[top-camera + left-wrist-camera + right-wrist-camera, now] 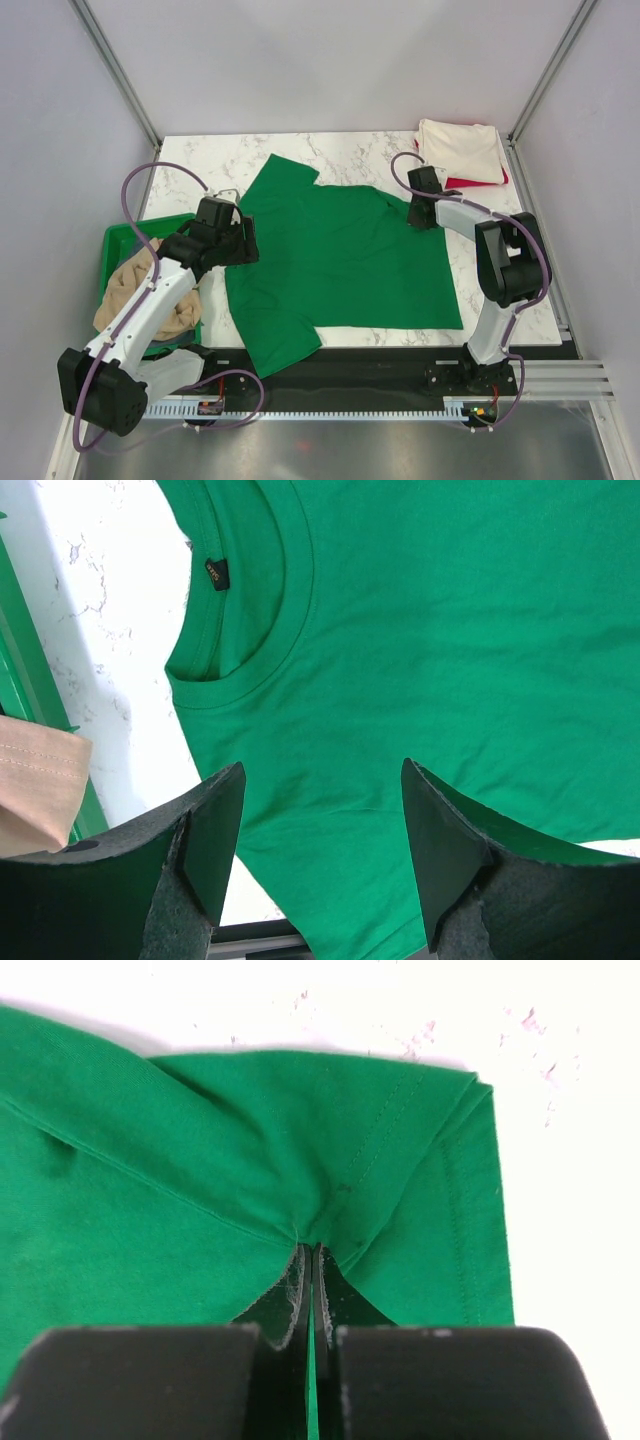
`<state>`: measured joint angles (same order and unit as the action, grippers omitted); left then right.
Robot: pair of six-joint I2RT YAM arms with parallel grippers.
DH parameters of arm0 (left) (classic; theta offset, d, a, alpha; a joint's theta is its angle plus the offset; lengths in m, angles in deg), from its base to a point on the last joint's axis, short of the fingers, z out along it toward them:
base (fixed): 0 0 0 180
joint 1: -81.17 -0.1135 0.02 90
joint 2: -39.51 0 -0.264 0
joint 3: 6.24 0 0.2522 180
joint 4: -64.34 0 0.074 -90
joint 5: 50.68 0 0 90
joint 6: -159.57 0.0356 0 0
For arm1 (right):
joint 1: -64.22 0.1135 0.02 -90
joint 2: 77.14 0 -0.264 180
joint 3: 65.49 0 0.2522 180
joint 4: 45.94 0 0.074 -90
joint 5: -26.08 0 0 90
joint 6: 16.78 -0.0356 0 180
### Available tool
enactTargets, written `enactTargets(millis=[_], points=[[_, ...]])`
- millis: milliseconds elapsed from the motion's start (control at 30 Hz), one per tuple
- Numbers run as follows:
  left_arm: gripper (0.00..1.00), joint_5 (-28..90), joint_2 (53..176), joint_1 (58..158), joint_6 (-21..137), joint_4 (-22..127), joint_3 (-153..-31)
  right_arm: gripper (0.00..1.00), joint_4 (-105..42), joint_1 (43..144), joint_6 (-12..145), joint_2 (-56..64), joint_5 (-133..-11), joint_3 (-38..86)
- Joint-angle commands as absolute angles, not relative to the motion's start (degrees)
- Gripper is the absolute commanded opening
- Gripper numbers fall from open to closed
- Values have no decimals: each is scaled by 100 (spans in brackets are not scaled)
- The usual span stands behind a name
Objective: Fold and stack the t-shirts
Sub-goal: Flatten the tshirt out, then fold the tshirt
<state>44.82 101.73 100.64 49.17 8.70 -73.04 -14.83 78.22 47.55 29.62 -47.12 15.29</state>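
L arm (150,300) & R arm (478,215): white links, black joints, purple cables (127,187), black wedge claw fingers (212,842).

The top view looks steeply down from above and behind the arms, taking in the whole counter (350,150), with the bases at 6 o'clock. The left wrist view hangs close over the green shirt (450,630) collar, with the left pincer (322,810) at 6 o'clock. The right wrist view sits nearer still, on a bunched hem, with the right pincer (309,1260) at 6 o'clock. All three views share that shirt.
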Motion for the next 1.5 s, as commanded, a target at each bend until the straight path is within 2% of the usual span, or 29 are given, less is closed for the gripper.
enactTargets(millis=[0,233,300,333,467,500,633,700,833,967,1100,1267,1467], points=[[71,4521,10192,10095,5156,927,-7344,0,-1390,7723,4834,2736,-4678,2076],[71,4538,10218,10112,5156,928,-7344,0,-1073,7459,5019,3200,-4678,3122],[71,4538,10227,10112,5156,919,-7344,4,-925,7319,5028,3429,-4660,3612],[71,4538,10227,10112,5156,927,-7344,20,-845,7266,5019,3700,-4669,3798],[71,4547,10262,10121,5156,919,-7344,66,-450,7002,5028,4370,-4871,4774],[71,4556,10279,10139,5156,919,-7344,68,-240,6932,5028,4466,-4958,5115],[71,4635,10297,10191,5112,901,-7344,71,-282,6905,5019,3926,-5204,4988],[71,4888,10271,10392,4911,822,-7335,72,-509,6940,4932,3529,-5336,4402],[72,6556,10420,11657,3910,-37,-7493,74,-1098,7195,4747,2009,-5687,2855],[72,6271,10412,12642,2662,-741,-7309,79,-1643,7625,4650,910,-5968,1098],[72,5673,10078,13879,1249,-988,-6678,80,-1785,7696,4580,93,-6495,217],[71,5189,10427,15180,139,-1076,-6254,81,-1829,7819,4544,-471,-6804,-347],[71,5233,11210,15956,-610,-1094,-6193,81,-1864,7933,4527,-621,-6989,-489]])
